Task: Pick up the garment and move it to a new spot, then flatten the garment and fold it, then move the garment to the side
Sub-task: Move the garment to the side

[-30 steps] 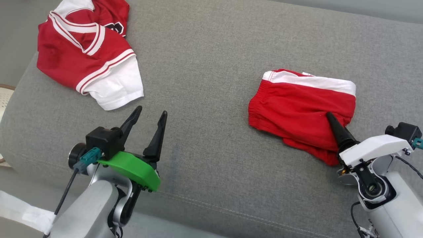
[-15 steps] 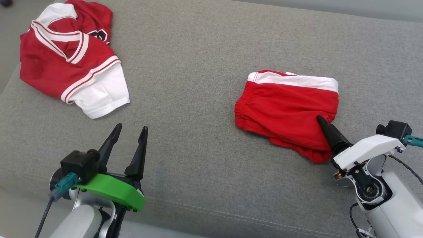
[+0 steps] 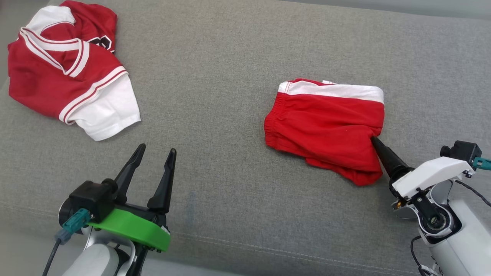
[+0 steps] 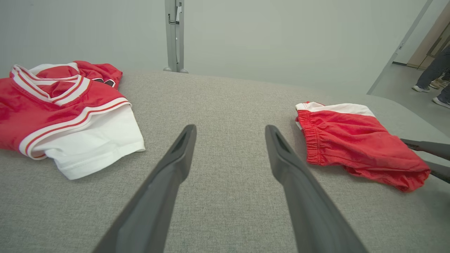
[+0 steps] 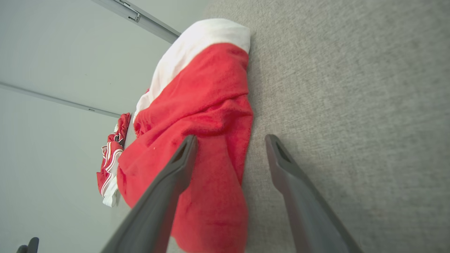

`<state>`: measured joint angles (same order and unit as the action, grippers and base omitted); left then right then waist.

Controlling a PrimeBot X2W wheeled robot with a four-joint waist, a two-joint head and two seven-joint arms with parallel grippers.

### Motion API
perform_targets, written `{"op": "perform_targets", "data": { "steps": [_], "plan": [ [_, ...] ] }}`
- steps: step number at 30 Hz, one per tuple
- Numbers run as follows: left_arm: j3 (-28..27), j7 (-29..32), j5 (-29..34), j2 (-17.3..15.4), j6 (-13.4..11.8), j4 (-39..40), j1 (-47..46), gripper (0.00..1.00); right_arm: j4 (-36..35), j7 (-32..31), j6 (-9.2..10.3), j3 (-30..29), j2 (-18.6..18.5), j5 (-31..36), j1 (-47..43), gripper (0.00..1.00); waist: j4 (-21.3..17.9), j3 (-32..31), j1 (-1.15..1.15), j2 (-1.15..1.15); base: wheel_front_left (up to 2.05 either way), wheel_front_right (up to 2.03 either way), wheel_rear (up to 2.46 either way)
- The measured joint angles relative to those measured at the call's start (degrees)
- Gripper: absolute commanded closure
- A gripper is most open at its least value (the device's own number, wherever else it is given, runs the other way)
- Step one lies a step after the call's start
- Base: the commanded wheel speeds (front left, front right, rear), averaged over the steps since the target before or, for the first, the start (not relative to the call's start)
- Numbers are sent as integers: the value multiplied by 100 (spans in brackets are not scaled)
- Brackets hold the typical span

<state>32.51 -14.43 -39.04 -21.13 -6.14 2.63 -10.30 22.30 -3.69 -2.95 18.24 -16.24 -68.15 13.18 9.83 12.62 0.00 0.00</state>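
Item inspected: the red cloth shorts (image 3: 326, 122) with a white band along their far edge. They lie folded on the grey upholstered cushion (image 3: 238, 57), right of centre in the head view. Their long axis runs left to right across that frame, dipping slightly toward the lower right, with the gathered elastic end at the left.

Right gripper (image 5: 230, 140): jaws released, spread wide, holding nothing. In the head view it comes in from the lower right and points up and left at the shorts' lower right corner. In the right wrist view the jaws straddle the cloth's edge: the finger (image 5: 165, 189) on the left of that frame lies over red fabric, the other over bare cushion. I cannot tell whether either touches.

Left gripper (image 3: 157, 148): jaws also released and empty, at the lower left over bare cushion, well apart from the shorts. The crumpled red-and-white jersey (image 3: 65, 84) at the upper left is nearer to it.

Judgement: the fold looks done, and shifting the shorts aside falls to the right arm. The edge already sits between its jaws, and its approach meets the long axis at a slant.
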Motion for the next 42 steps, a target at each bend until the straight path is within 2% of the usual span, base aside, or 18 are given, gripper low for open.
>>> {"op": "perform_targets", "data": {
  "steps": [9, 19, 20, 21, 22, 23, 32, 39, 42],
  "plan": [
    [11, 0, 99, -22, -2, 179, 21, 0, 111, -99, 13, -99, 22, -146, 58, 0, 201, 93, 0, 0, 0, 0, 0],
    [-47, 0, 138, -51, -45, 322, 119, 0, 343, -194, 149, -178, 37, -200, 413, 0, 504, 143, 0, 0, 0, 0, 0],
    [-59, 0, 142, -57, -45, 328, 122, 0, 355, -201, 147, -159, 43, -199, 454, 12, 527, 150, 0, 0, 0, 0, 0],
    [-81, 0, 142, -64, -45, 331, 129, 0, 368, -221, 146, -121, 49, -192, 503, 59, 549, 155, 0, 0, 0, 0, 0],
    [-110, 0, 142, -73, -45, 336, 141, 0, 379, -248, 134, -87, 49, -180, 551, 95, 565, 160, 0, 0, 0, 0, 0],
    [-130, 0, 142, -86, -46, 341, 161, 0, 391, -264, 104, -63, 56, -180, 597, 100, 575, 163, 0, 0, 0, 0, 0],
    [-341, 0, 142, -136, -70, 371, 388, 0, 426, -568, -47, 74, -38, -175, 732, 100, 522, 146, 0, 0, 0, 0, 0],
    [-357, 2, 144, -177, -73, 497, 452, 0, 481, -825, -42, 40, -499, -96, 890, 100, 387, 188, 0, 0, 0, 0, 0],
    [-392, 29, 152, -234, -73, 552, 452, 0, 506, -936, 60, -37, -693, -89, 1138, 100, 346, 256, 0, 0, 0, 0, 0]
  ]
}}
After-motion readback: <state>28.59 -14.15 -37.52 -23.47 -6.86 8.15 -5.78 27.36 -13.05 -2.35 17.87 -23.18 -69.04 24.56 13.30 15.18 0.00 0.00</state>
